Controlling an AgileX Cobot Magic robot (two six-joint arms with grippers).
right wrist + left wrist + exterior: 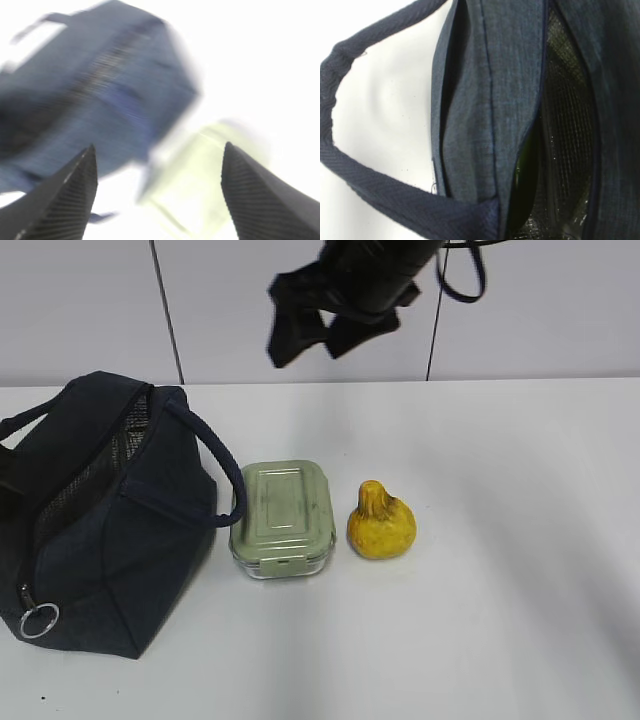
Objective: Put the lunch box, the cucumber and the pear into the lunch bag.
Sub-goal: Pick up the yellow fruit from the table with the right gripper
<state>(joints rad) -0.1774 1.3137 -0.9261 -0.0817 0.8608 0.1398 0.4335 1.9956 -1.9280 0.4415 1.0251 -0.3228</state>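
Observation:
The navy lunch bag (pixel 110 520) stands at the left with its zip open. It also shows in the left wrist view (pixel 485 100) and blurred in the right wrist view (pixel 100 95). A dark green strip of the cucumber (pixel 525 185) shows inside the bag against the silvery lining. The lunch box (pixel 285 515) with its sage-green lid sits on the table just right of the bag, and shows blurred in the right wrist view (pixel 200 185). The pear (pixel 381 522) stands right of the box. My right gripper (pixel 305 352) (pixel 160 146) is open and empty, high above the box. My left gripper's fingers do not show.
One rope handle (pixel 215 465) of the bag arches toward the lunch box, and another handle (pixel 375 185) crosses the left wrist view. The silver ring pull (pixel 38 620) hangs at the bag's near end. The white table (pixel 520 570) stretches to the right of the pear.

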